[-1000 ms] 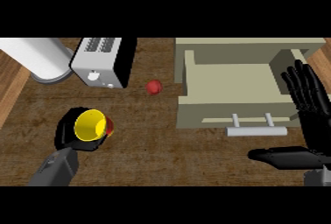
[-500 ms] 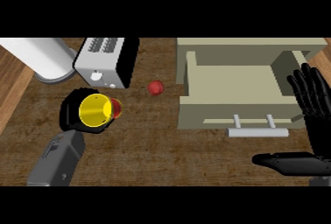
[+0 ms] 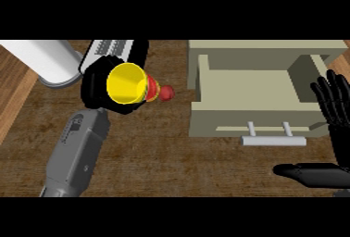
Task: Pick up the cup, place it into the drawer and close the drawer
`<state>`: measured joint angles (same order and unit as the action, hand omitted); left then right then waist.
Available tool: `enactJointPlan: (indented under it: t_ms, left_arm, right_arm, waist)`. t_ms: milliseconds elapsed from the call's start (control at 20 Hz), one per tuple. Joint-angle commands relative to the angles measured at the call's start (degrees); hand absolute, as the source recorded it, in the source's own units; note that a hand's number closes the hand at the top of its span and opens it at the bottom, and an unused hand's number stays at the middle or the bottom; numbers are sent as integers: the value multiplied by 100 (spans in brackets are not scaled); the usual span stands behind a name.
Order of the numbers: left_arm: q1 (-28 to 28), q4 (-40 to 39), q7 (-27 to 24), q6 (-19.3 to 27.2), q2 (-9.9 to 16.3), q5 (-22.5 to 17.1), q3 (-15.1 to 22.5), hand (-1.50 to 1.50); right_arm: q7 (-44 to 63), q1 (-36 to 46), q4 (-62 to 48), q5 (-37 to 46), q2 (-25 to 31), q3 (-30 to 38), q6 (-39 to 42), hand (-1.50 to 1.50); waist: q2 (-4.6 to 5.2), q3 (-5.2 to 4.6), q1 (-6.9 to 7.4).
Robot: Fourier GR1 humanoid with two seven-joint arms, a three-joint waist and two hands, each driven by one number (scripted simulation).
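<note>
My left hand (image 3: 96,90) is curled round the cup (image 3: 128,83), yellow inside with a red outside, and holds it raised above the counter at upper left, its mouth facing the view. The black hand hides most of the cup's outer wall. The beige drawer (image 3: 205,113) stands pulled open at the upper right, its inside bare, with a pale bar handle (image 3: 273,140) on its front. My right hand (image 3: 335,104) rests open at the right edge beside the drawer, fingers up, thumb (image 3: 308,173) stretched out to the left below.
A silver toaster (image 3: 120,48) stands behind the raised cup. A white cylinder (image 3: 44,60) lies at the far upper left. A small red ball-like object (image 3: 166,94) sits on the wooden counter (image 3: 178,162) between cup and drawer.
My left hand has carried the cup upward and to the right, nearer the drawer, and the forearm has risen toward the view. The right hand has drifted slightly to the right.
</note>
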<state>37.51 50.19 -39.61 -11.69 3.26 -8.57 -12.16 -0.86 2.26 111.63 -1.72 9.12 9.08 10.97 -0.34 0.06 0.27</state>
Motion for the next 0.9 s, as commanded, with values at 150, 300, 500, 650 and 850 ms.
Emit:
enactJointPlan:
  t_ms: [150,300,500,650,850]
  left_arm:
    - [457,1010,1202,863,-316,-86,882,150]
    - [1409,805,1828,1632,-321,19,1082,150]
    - [1799,700,2265,1702,-324,31,1143,150]
    - [2205,47,2009,2316,-325,-298,1526,150]
    - [2945,-763,2272,2382,-326,-628,1508,150]
  right_arm:
    - [117,120,-55,-145,165,136,151,-150]
    - [-283,44,-287,-136,127,168,215,-150]
    - [127,222,-81,-187,120,191,83,-150]
    - [-113,333,-476,79,39,16,47,-150]
    - [127,341,-68,68,-19,-72,-29,-150]
  waist:
    - [14,-3,-42]
    - [28,0,-113]
    - [32,-5,-96]
    - [51,-4,-141]
    - [65,-4,-216]
